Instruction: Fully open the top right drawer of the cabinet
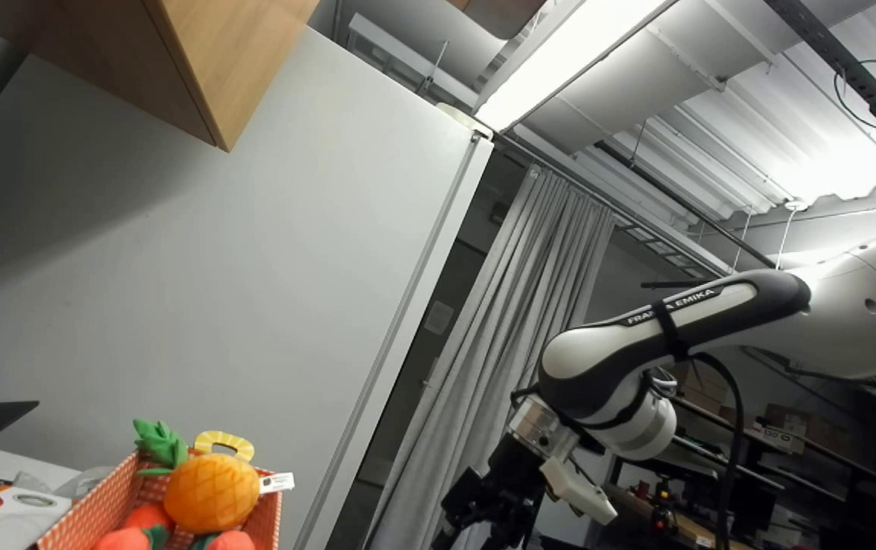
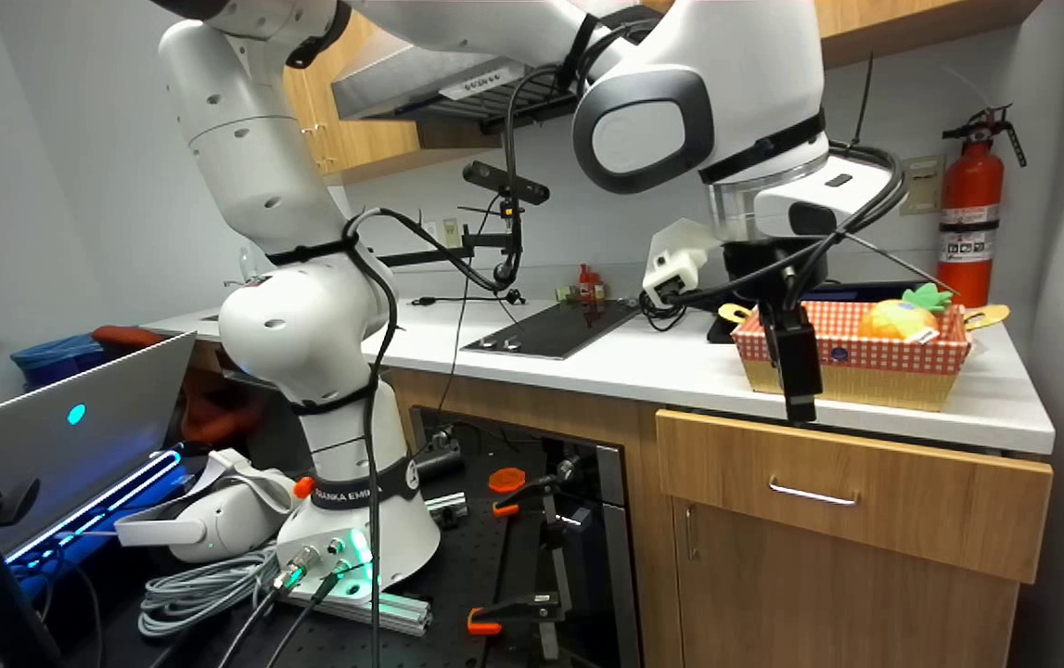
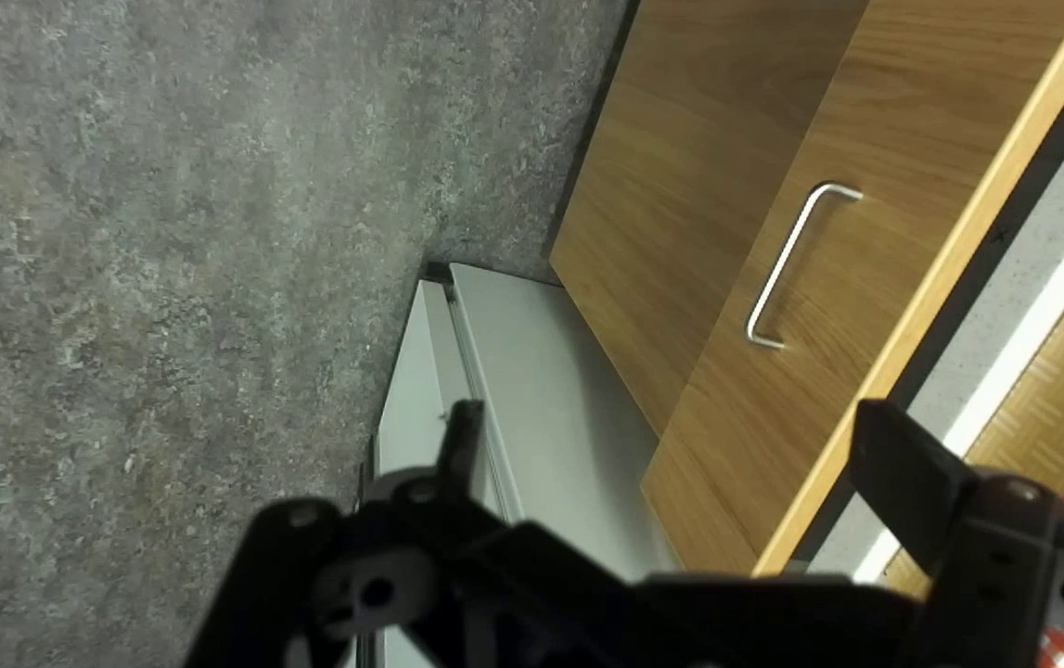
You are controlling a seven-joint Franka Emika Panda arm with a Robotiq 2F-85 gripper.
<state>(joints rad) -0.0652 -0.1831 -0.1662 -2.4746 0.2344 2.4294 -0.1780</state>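
The drawer is the wooden top right one, with its front (image 2: 949,510) below the white counter in an exterior view. It stands a little out from the cabinet (image 2: 847,594); a dark gap shows behind its top edge in the wrist view. Its silver bar handle (image 2: 813,496) also shows in the wrist view (image 3: 784,264). My gripper (image 3: 671,408) is open and empty, its two black fingers wide apart. In an exterior view the gripper (image 2: 799,399) hangs pointing down in front of the counter edge, above the handle and apart from it. The drawer is out of view in an exterior view.
A checked basket (image 2: 852,385) with plush fruit stands on the counter (image 2: 661,385) behind the gripper. A red fire extinguisher (image 2: 969,218) is by the right wall. A black cooktop (image 2: 555,329) lies on the counter. A cupboard door with its own handle (image 2: 690,531) is below the drawer.
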